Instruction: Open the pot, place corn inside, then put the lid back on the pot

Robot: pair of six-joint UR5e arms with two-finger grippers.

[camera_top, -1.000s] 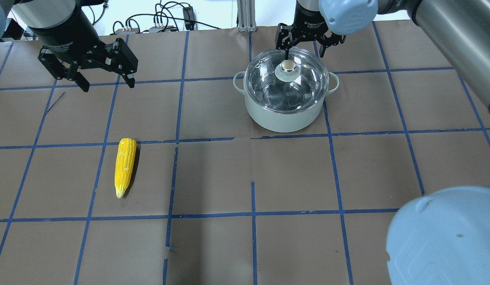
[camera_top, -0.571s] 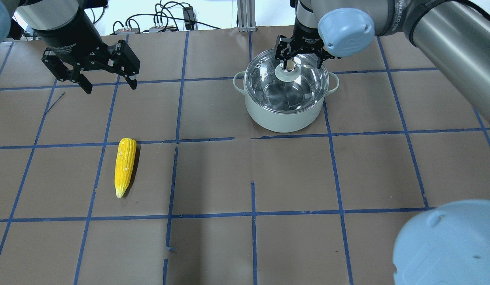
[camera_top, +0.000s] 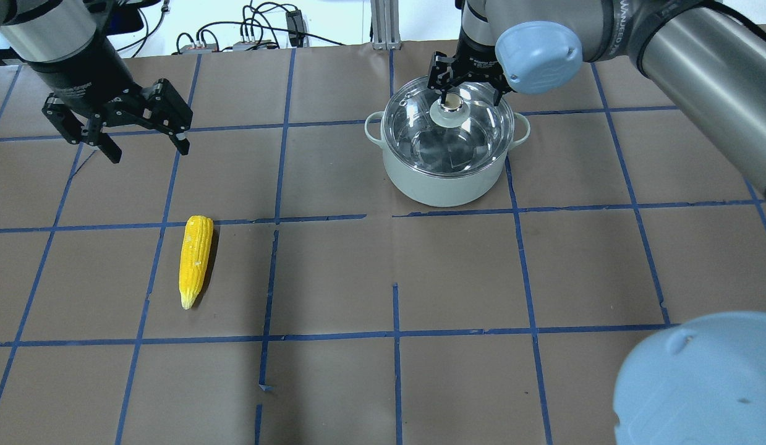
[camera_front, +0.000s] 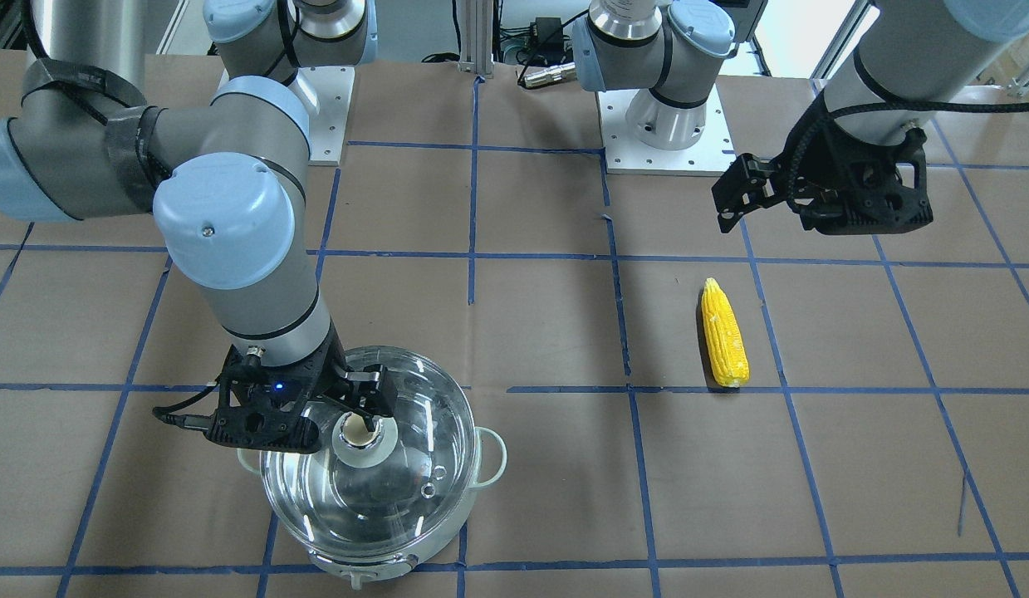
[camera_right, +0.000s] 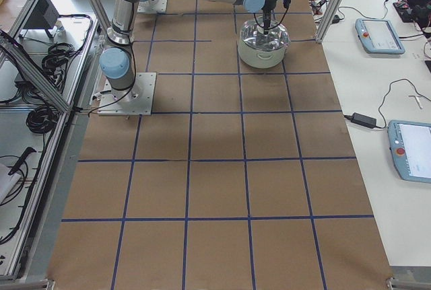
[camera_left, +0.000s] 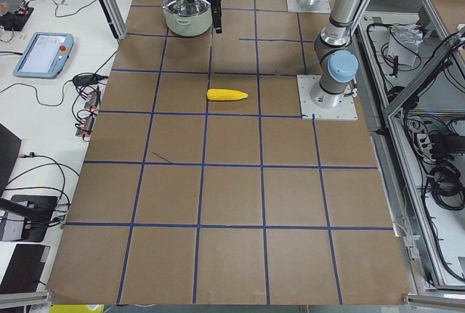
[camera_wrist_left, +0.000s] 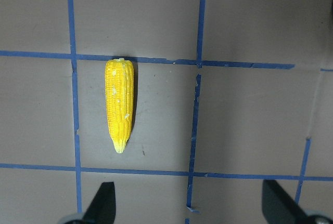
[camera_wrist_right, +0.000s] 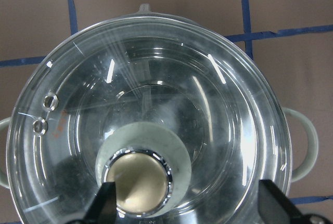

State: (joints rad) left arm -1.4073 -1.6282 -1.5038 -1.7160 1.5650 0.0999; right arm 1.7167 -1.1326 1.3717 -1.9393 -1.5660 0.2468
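Nearest the robot, the corn (camera_top: 195, 259) is seen lying flat on the brown worktop (camera_top: 420, 278), on the robot's left side, its pointed end turned toward the robot and its blunt end just beside a line of blue tape (camera_top: 321, 217). Farther out on the same side, the left gripper (camera_top: 149, 154) is held above the worktop with its jaws spread wide and nothing between them. In its wrist view the corn is framed ahead of the two fingertips (camera_wrist_left: 104, 203), well apart from both. Beyond, on the robot's right side, the pot (camera_top: 441, 185) is set upright on the worktop with the lid (camera_top: 475, 139) seated on its rim, and no corn can be seen through the glass. The right gripper (camera_top: 472, 97) is lowered over the middle of the lid, released, with the knob (camera_top: 451, 102) lying between its fingers (much closer to one finger than the other in the wrist view). Whether that nearer finger touches the knob cannot be told, and nothing is gripped.
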